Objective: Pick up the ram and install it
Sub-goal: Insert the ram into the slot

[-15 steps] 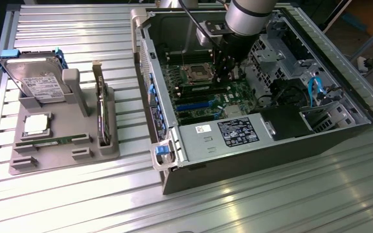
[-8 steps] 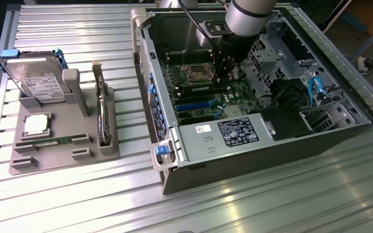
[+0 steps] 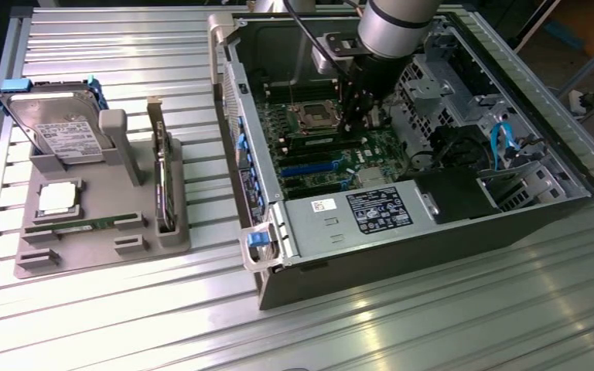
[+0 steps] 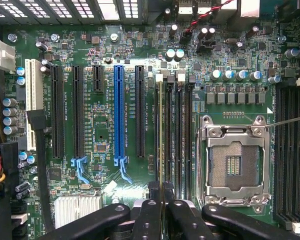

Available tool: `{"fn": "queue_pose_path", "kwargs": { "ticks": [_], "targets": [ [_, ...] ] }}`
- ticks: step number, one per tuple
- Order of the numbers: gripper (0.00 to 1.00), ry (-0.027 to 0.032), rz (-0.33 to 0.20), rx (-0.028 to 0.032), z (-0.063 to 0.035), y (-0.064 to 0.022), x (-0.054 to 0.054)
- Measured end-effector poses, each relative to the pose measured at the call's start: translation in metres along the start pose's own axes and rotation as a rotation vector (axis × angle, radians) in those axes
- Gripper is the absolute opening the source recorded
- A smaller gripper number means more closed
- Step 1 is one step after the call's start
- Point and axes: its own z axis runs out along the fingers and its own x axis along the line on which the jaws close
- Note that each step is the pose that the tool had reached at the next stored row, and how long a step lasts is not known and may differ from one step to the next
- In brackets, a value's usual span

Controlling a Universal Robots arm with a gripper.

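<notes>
Ribbed silver bench [image 3: 401, 328] (shiny slats, lots of glare) carries an open PC case [image 3: 421, 259] and a grey tray [image 3: 90, 259]. The gripper [image 4: 162, 192] pinches the ram [image 4: 161, 130] edge-on at the motherboard slots.

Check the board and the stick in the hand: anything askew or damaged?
Nothing looks damaged or askew. The ram runs edge-on in line with a slot, held in the hand. Only oddity: the CPU socket is empty, with its contacts bare.
</notes>
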Motion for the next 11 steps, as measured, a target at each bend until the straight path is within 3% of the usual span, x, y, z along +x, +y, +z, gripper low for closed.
{"fn": "queue_pose_path", "kwargs": {
  "ticks": [11],
  "targets": [
    [0.12, 0.0, 0.0, 0.0, 0.0008, 0.0, -0.0003]
  ]
}}
